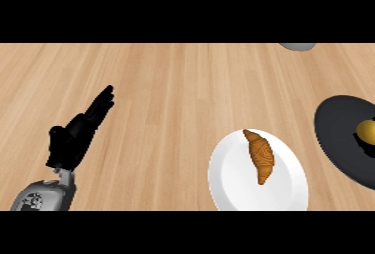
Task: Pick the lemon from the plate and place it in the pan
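Yellow lemon (367, 131) in one pan (343, 144); one plate (238, 186); left hand (75, 136) fingers straight, empty.

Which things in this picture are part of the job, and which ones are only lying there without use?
Part of the job:
- lemon, already in the pan
- pan, dark, at the right edge
- white plate

Only lying there:
- croissant on the plate
- grey object at the top edge, cut off
- left hand, open, resting

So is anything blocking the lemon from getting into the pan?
No. The lemon already sits in the black pan at the right edge. Only a croissant lies on the white plate.
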Robot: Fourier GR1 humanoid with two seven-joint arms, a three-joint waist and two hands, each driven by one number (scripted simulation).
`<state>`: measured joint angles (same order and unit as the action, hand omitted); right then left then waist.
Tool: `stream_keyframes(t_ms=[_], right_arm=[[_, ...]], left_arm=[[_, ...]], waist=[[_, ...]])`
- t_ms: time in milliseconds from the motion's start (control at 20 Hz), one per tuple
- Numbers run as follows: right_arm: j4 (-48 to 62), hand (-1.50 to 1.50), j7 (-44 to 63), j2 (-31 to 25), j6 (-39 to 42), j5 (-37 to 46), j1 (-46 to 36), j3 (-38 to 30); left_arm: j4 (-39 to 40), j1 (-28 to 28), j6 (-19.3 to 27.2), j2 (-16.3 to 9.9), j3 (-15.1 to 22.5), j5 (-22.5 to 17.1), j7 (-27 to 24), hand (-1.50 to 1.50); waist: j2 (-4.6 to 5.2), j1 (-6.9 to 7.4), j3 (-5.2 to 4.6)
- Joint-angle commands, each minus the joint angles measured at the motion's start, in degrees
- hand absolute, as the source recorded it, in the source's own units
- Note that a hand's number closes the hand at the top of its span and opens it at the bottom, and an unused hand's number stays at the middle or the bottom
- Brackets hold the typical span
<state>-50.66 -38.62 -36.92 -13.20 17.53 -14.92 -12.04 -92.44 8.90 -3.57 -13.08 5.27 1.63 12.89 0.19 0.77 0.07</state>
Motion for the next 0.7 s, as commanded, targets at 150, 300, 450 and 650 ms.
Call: stream_keyframes(t_ms=[150, 300, 450, 650], right_arm=[[23.9, 1.5, -13.1, 0.9, -2.7, 2.8, -12.0, -2.6], [25.1, -1.5, 7.2, -2.4, 1.4, 9.3, -11.5, 3.5], [31.7, -1.5, 5.6, -1.5, 5.8, 9.3, -19.1, 3.3], [36.2, -1.5, 0.3, -0.5, 8.2, 5.7, -22.1, -0.7]], left_arm=[[1.5, 0.1, -1.8, 0.7, -1.2, 0.3, -0.9, 0.0], [0.6, -0.6, -2.3, 0.0, -0.5, 0.0, -1.0, 0.0], [0.6, 3.2, 0.7, 3.2, 1.0, 1.8, 2.1, 0.0], [1.5, 0.2, 0.2, 3.0, 1.8, 3.2, -2.4, 0.0]], waist=[[0.16, 0.3, 0.04], [0.65, 2.11, 0.04], [0.68, 1.82, 0.16], [0.87, 2.22, 0.25]])
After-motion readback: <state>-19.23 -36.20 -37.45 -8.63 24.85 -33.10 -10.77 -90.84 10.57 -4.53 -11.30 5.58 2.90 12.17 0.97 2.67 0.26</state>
